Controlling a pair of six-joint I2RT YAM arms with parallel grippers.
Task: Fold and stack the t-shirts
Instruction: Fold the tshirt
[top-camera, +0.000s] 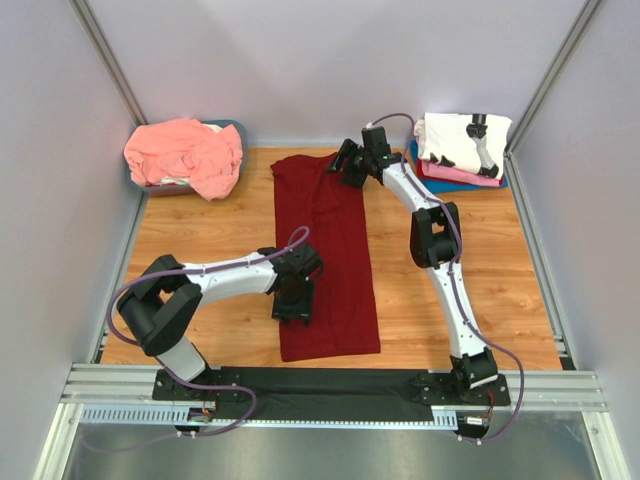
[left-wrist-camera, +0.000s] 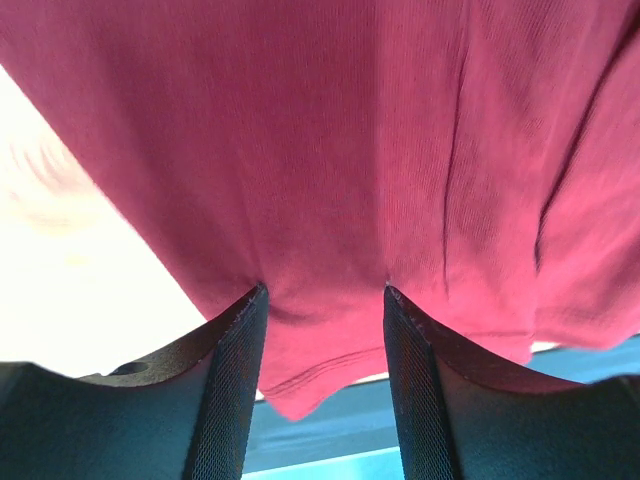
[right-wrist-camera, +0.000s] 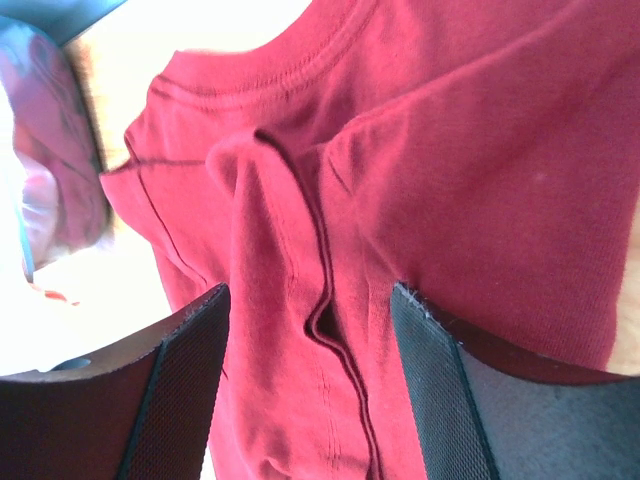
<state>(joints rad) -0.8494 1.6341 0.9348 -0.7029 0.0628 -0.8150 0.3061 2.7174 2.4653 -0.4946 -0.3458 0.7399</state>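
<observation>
at the middle of the table (top-camera: 455, 265) the dark red t-shirt (top-camera: 328, 250) lies in a long strip, and the left gripper (top-camera: 293, 310) at its hem and right gripper (top-camera: 345, 165) at its collar, jaws apart, should pinch every layer squarely.

plain dark red t-shirt (top-camera: 325, 250), salmon-pink t-shirt (top-camera: 185, 152), white t-shirt (top-camera: 462, 140) with black print, pink t-shirt (top-camera: 455, 175), blue t-shirt (top-camera: 450, 187)
</observation>
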